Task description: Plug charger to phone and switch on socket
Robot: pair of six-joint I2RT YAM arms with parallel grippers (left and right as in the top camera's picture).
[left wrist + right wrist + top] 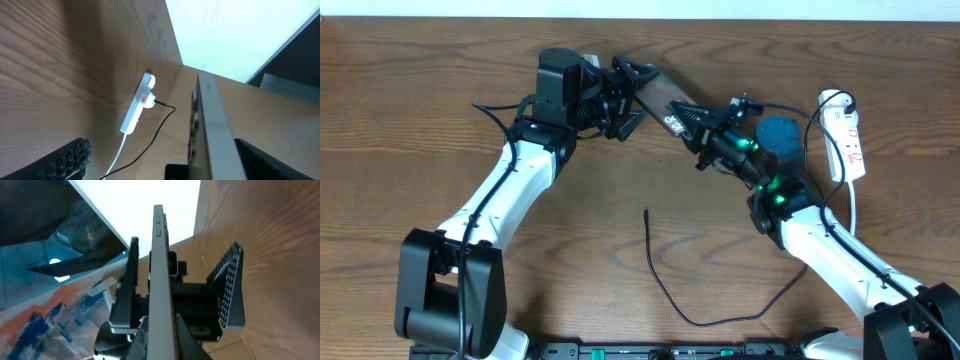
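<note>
Well, the phone [665, 100] is up off the table [420, 70], towards the middle of the far edge. The right gripper [692, 125] is doing the carrying, with its jaws pressed together on the near end of the slab. From the right wrist the phone shows edge-on.

The left gripper [638, 97] faces it from the other side with its fingers [70, 156] spread wide, one on either side of the far end and, as far as the views show, not touching. That looks like a handover or a steadying grip being set up, so one arm can hold the phone while the other plugs it in.

The charger cable [665, 290] lies loose towards the front edge. Its plug tip [647, 213] points up the table, well apart from the phone. The power strip [847, 135] sits by the right edge with the black cable running into it. Whether its switch is on cannot be told.
</note>
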